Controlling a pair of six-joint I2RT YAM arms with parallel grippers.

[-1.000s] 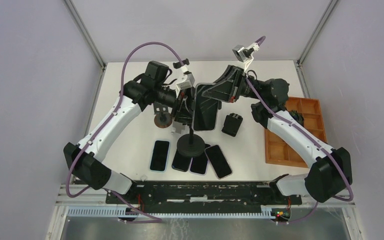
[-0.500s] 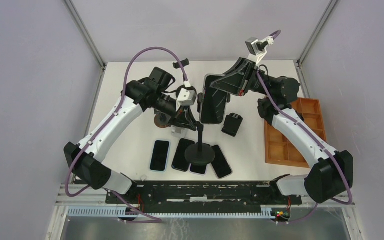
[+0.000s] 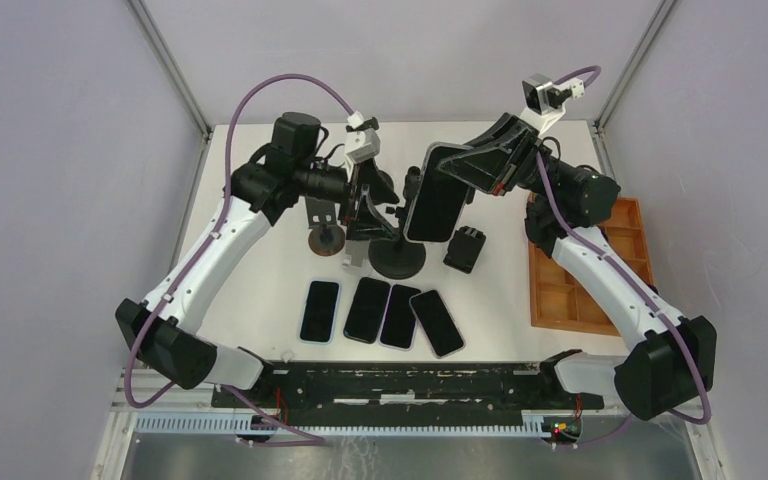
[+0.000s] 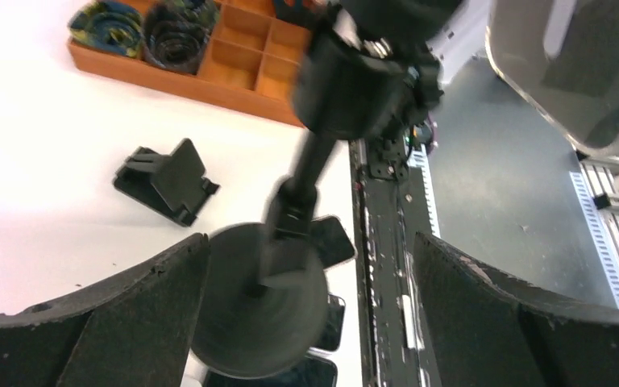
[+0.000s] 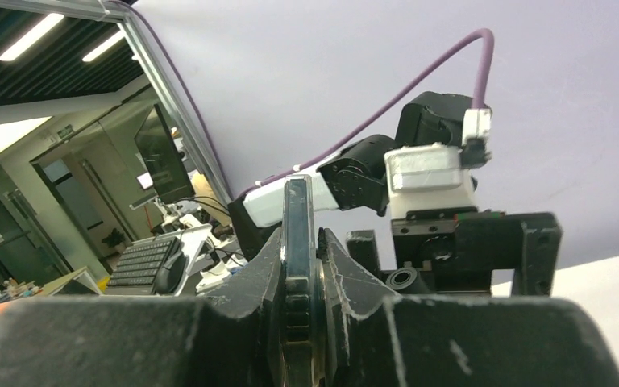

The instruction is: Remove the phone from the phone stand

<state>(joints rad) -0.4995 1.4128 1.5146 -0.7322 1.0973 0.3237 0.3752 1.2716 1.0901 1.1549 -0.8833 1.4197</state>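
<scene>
Top external view showed the right hand (image 3: 465,172) clamped on the phone (image 3: 432,210), held in the air just right of the phone stand (image 3: 397,258). The left hand (image 4: 308,242) stood wide, its fingers (image 4: 129,322) on both sides of the stand's pole.

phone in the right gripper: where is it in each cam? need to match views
Top external: phone at centre, held by the right gripper, right of the phone stand.
Left wrist: phone in the top right corner, cropped.
Right wrist: phone centre-left, edge-on.
Landmark: orange tray, at the right edge in top external, upper left in left wrist; absent from right wrist.
</scene>
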